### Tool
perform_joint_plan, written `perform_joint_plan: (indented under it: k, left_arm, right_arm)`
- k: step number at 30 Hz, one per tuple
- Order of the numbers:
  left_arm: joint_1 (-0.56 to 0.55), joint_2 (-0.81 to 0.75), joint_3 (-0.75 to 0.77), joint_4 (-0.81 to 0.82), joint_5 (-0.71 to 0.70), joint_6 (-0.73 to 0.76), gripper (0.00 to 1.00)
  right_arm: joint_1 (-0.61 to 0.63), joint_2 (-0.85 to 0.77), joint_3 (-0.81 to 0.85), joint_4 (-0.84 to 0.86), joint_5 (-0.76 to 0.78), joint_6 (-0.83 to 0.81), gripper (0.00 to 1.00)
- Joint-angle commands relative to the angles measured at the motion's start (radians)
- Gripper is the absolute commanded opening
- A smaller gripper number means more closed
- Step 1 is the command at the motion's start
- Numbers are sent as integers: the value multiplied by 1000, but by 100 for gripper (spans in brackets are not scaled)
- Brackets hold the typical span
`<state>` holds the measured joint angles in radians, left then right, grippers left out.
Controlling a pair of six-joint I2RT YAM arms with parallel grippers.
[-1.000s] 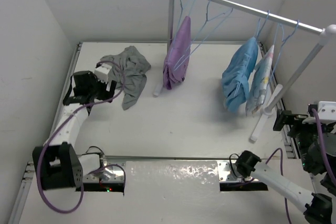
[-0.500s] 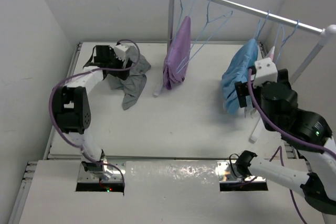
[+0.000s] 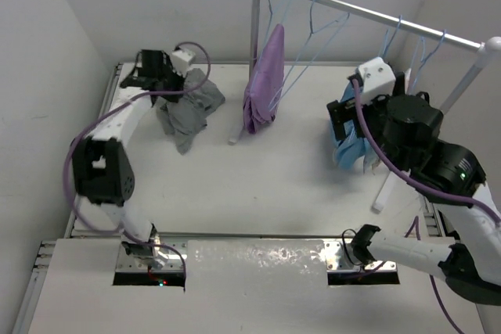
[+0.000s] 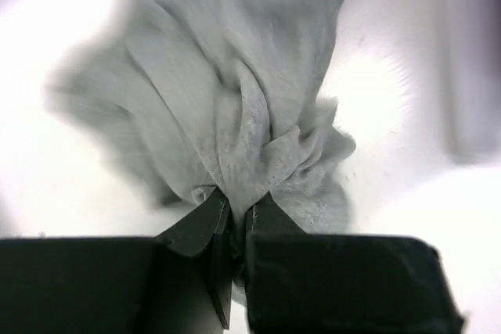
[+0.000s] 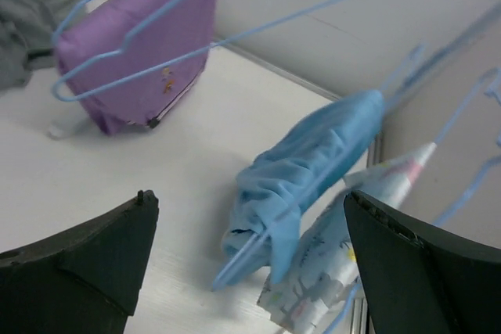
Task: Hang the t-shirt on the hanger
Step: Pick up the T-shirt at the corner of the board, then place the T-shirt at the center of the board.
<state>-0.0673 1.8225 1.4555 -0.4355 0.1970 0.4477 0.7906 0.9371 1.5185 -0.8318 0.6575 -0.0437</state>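
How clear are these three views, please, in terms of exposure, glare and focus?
Left wrist: the white table is blown out, and the crumpled mid-grey fabric t-shirt blurs toward its edges, sharp only by the fingers. Right wrist: the pale-blue wire hangers at far right smear. Top external: evenly lit, glare on the shiny strip between the bases.

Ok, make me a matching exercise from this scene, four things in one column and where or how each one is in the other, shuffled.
Things:
1. t-shirt
2. purple garment
3. light-blue garment
4. right gripper

States:
A. open, holding nothing
B. hanging beside a patterned garment
C. bunched up, pinched by the left gripper
D. hanging next to the left-hand post

Pairs: 1-C, 2-D, 3-B, 4-A
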Motion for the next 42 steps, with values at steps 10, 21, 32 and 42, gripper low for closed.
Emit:
perform_joint_plan:
  k: [10, 21, 32, 42]
  left_arm:
    - [15, -569, 505, -451, 128, 95, 0]
    - [15, -483, 711, -460, 97, 29, 0]
    - [14, -502, 698, -540, 377, 19, 0]
    - [18, -487, 595, -338, 81, -86, 0]
  right_arm:
    - [87, 357, 341, 221, -358, -88, 99]
    - [202, 442, 197, 450, -446, -179, 99]
    - [234, 445, 164, 433, -389, -194, 99]
    - [314, 473, 95, 392, -299, -177, 99]
